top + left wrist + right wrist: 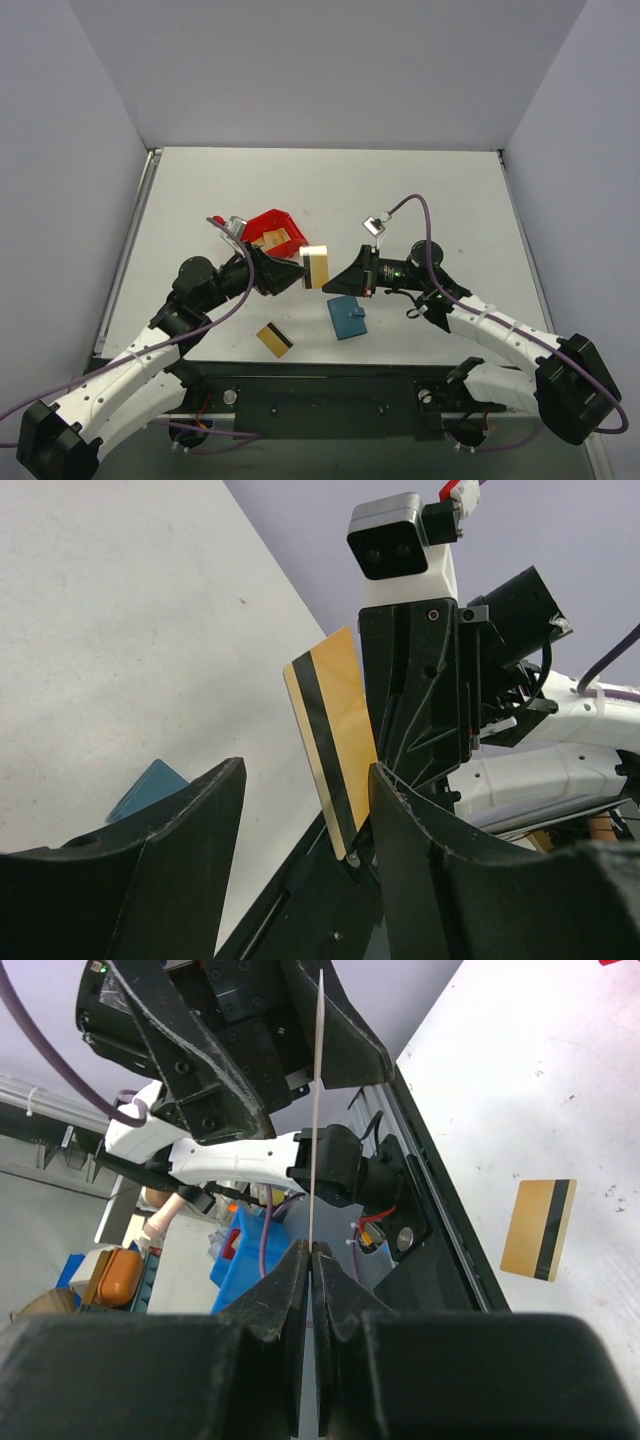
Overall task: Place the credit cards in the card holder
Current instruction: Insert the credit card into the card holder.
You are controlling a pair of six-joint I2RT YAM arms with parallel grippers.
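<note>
A white table (420, 200) walled in by plain grey panels carries the work. One of the credit cards (316, 266) is up in the air above the middle of the table, stripe edge toward the left arm, with the two arms meeting nose to nose around it. The right gripper (311, 1252) has its fingers pressed narrow on the card's edge, seen edge-on from its wrist view. The left gripper (306, 768) stands with its fingers spread wide, and the card's lower end sits just beside one of them; whether it touches cannot be told. From the raised card, the card holder (347, 317) lies on the table at about 5 o'clock, apparently folded shut, a second card (274, 340) lies flat at about 7 o'clock, and a red bin (275, 232) sits at about 11 o'clock. This looks like a mid-air handover or regrip of the first card. Next, the holder probably needs opening and steadying, then the card must be lowered edge-first and lined up square with a slot.
</note>
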